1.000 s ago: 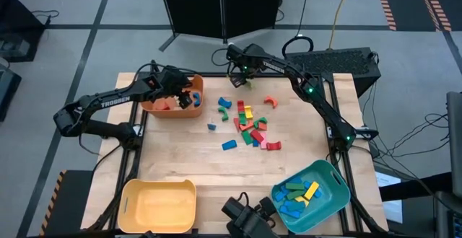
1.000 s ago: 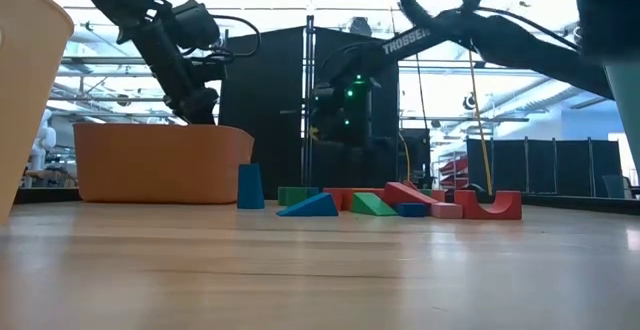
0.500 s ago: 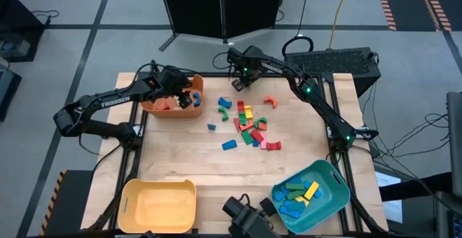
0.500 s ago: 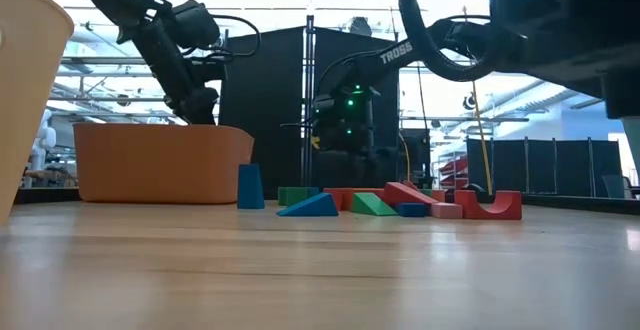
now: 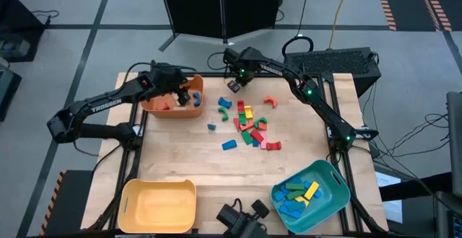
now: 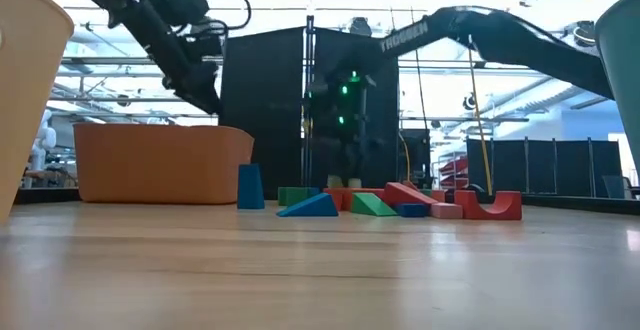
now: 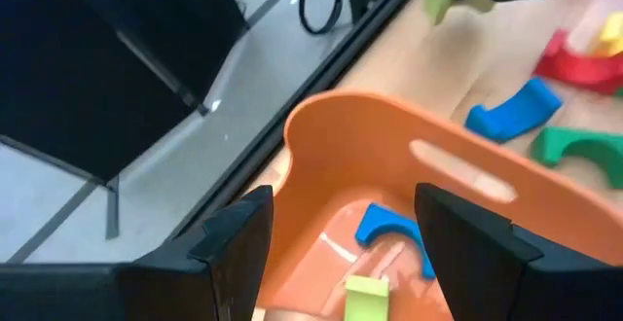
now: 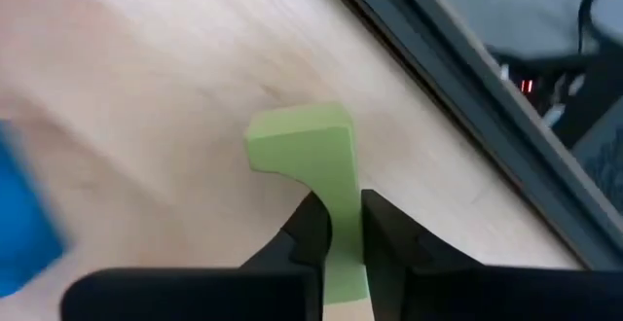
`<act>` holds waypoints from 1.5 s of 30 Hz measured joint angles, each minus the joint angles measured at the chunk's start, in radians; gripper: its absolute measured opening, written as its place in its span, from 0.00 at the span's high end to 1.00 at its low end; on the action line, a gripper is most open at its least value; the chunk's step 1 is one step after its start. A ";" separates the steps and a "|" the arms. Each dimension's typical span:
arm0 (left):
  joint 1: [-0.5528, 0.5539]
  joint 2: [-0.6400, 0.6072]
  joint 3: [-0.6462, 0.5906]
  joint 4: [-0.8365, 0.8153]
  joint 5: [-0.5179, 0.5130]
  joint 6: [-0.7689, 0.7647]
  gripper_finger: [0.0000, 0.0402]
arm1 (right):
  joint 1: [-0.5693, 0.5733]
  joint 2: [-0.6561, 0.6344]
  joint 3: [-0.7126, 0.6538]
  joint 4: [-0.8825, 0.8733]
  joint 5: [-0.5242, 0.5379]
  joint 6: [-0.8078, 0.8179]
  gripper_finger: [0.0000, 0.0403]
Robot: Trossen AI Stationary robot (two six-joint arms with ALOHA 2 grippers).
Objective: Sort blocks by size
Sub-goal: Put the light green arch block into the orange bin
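Note:
My right gripper point(image 8: 338, 214) is near the table's far edge point(image 5: 234, 85) and is shut on a light green arch block point(image 8: 302, 141). It is low over the wood, beyond the loose pile of coloured blocks point(image 5: 249, 126) at the table's middle. My left gripper point(image 7: 341, 233) is open and empty, raised above the orange bin point(image 5: 170, 113) at the far left. A blue arch point(image 7: 394, 229) and a light green block point(image 7: 367, 297) lie in that bin. My right gripper pinches one end of the light green arch point(image 8: 343, 190) between its two fingers, which point down at the table. The rest of the arch sticks out beyond the fingertips. I cannot tell whether it rests on the wood or hangs just above it.
A teal bin point(image 5: 339, 180) with blue, green and yellow blocks stands at the near right. A yellow bin point(image 5: 159, 183) stands at the near left. A blue block point(image 5: 211, 126) stands apart, left of the pile. Bare wood lies between the pile and the near bins.
My right gripper has shifted a little at the same height near the table's far edge, and is now shut on the light green arch. My left gripper has risen higher above the orange bin.

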 joint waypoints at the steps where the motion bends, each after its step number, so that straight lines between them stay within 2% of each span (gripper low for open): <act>1: 0.000 -0.014 0.000 -0.001 0.010 0.007 0.37 | 0.008 -0.015 0.000 0.013 0.000 -0.014 0.93; 6: -0.039 -0.061 0.000 -0.007 0.038 0.082 0.37 | 0.042 -0.091 0.000 0.034 -0.018 -0.085 0.92; 15: -0.192 -0.069 0.000 0.008 0.042 0.166 0.37 | 0.108 -0.196 0.000 0.039 -0.169 -0.192 0.92; 22: -0.299 -0.069 0.000 0.064 0.041 0.233 0.37 | 0.174 -0.210 0.000 0.038 -0.449 -0.323 0.93; 30: -0.416 -0.065 0.000 0.079 0.062 0.338 0.37 | 0.247 -0.210 0.000 0.066 -0.649 -0.430 0.92; 37: -0.517 -0.036 -0.001 0.110 0.070 0.432 0.37 | 0.289 -0.210 0.000 0.108 -0.658 -0.445 0.92; 45: -0.583 -0.006 -0.002 0.151 0.071 0.516 0.37 | 0.297 -0.210 0.000 0.133 -0.658 -0.444 0.92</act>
